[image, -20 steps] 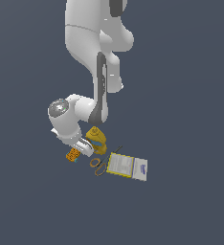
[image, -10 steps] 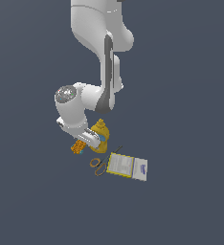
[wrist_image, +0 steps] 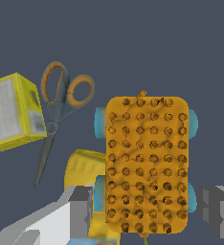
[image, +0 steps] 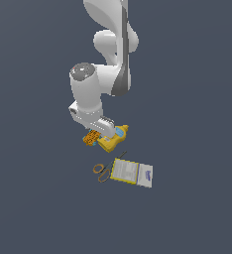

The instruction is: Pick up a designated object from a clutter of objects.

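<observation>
The designated object (wrist_image: 147,162), a small flat orange oblong with a dark dot grid and cyan tips, sits between my gripper's (wrist_image: 147,206) grey fingers (wrist_image: 80,203), which press on its cyan sides. In the exterior view the same item (image: 91,138) hangs under the gripper (image: 97,133), slightly above the floor. The yellow bottle (image: 114,139) lies just behind it on the exterior view's right, and in the wrist view the bottle (wrist_image: 85,165) is partly hidden by the orange item.
Orange-handled scissors (image: 103,171) lie beside a flat white-and-yellow box (image: 133,172), both below the gripper in the exterior view. In the wrist view the scissors (wrist_image: 61,100) and box (wrist_image: 13,112) lie off to one side. The floor is plain dark grey.
The arm has straightened up and the gripper has risen, shifting towards the exterior view's right. The orange item has come up with it. Scissors and box have not moved.
</observation>
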